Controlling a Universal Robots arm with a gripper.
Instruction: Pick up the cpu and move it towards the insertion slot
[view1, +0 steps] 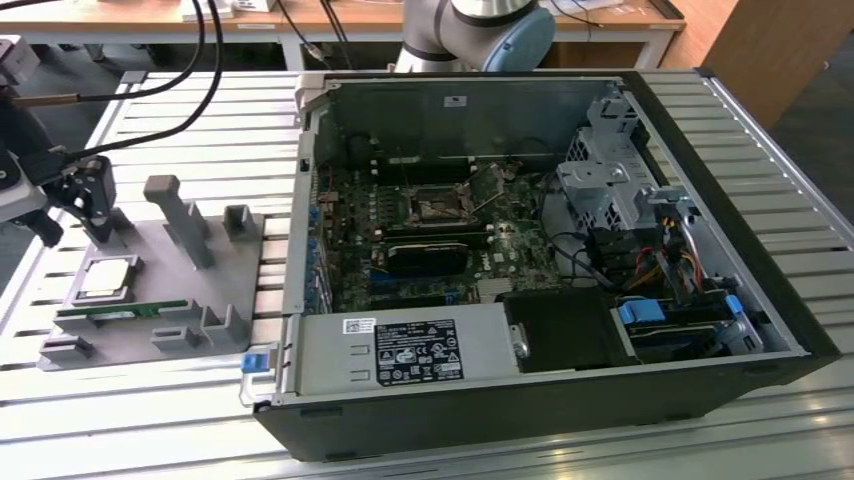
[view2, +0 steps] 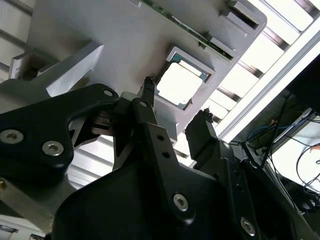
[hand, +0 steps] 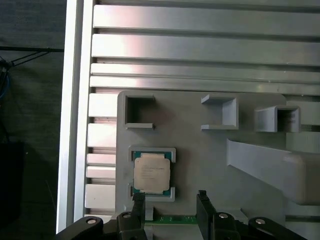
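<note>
Right now my gripper (view1: 80, 205) hangs with its jaws parted and nothing between them. In the first wrist view I see both black fingertips (hand: 138, 198) with open air across the gap. The cpu (hand: 151, 172) lies just beyond those tips, flat in a shallow recess of the grey fixture (hand: 200, 160), silvery face up. It is square, so there is no long axis to favour. Its edges look squared to the line between the fingers, as far as I can judge.

In the exterior view the cpu (view1: 107, 278) lies below the gripper and a little toward the camera, near but not touching. A green memory stick (view1: 114, 311) lies just beside it on the camera side. The wrist points down over the fixture at the exterior view's left, and the arm (view1: 481, 25) reaches in from that side's edge. The insertion slot (view1: 438, 207) sits on the board inside that case, well apart to the exterior view's right, across the slatted counter (view1: 174, 400).
</note>
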